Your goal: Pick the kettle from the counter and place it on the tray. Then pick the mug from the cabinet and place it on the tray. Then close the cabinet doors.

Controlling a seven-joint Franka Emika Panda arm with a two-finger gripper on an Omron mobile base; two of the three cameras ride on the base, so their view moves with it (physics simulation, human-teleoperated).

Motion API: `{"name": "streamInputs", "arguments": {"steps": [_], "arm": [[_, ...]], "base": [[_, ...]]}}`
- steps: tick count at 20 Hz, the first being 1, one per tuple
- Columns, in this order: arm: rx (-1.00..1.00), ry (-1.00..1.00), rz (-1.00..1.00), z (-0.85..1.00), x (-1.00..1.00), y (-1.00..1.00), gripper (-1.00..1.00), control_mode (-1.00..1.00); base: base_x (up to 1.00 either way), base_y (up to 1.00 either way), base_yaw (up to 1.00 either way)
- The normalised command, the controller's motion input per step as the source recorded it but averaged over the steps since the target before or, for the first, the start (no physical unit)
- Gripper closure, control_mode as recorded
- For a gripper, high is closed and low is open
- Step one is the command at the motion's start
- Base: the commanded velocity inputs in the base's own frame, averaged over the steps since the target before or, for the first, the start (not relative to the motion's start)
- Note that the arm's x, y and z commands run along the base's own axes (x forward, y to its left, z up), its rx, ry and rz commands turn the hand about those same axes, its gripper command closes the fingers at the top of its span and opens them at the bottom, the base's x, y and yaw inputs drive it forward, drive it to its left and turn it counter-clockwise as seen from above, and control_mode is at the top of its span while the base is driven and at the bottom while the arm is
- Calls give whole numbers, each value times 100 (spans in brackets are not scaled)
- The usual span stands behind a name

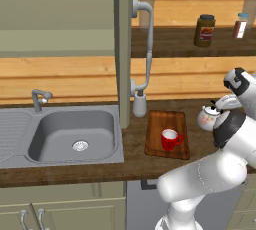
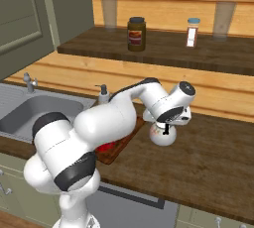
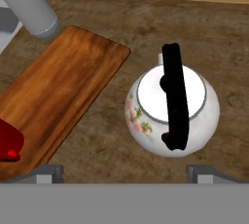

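The kettle (image 3: 172,111) is sitting on the counter (image 3: 97,159) at centre right of the hand view, just beside the tray (image 3: 58,96), where the mug (image 1: 170,139) is already standing. The pincer (image 3: 124,172) is hovering above it, jaws wide. If they straddle the dark handle off-centre, the kettle could tip. The arm is bending forward, wrist pointing down.

Counter (image 1: 200,149): tray (image 1: 160,146), kettle (image 3: 171,111), dispenser (image 1: 139,105).
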Motion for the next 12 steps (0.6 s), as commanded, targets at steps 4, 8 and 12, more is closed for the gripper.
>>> {"name": "streamInputs", "arguments": {"steps": [4, 8, 12], "arm": [[0, -3, 2, -18, 26, -12, -100, -100], [0, -4, 0, -24, 20, 0, -100, -100], [0, 0, 0, -20, 19, -4, -100, -100]], "base": [[0, 0, 0], [0, 0, 0], [0, 0, 0]]}}
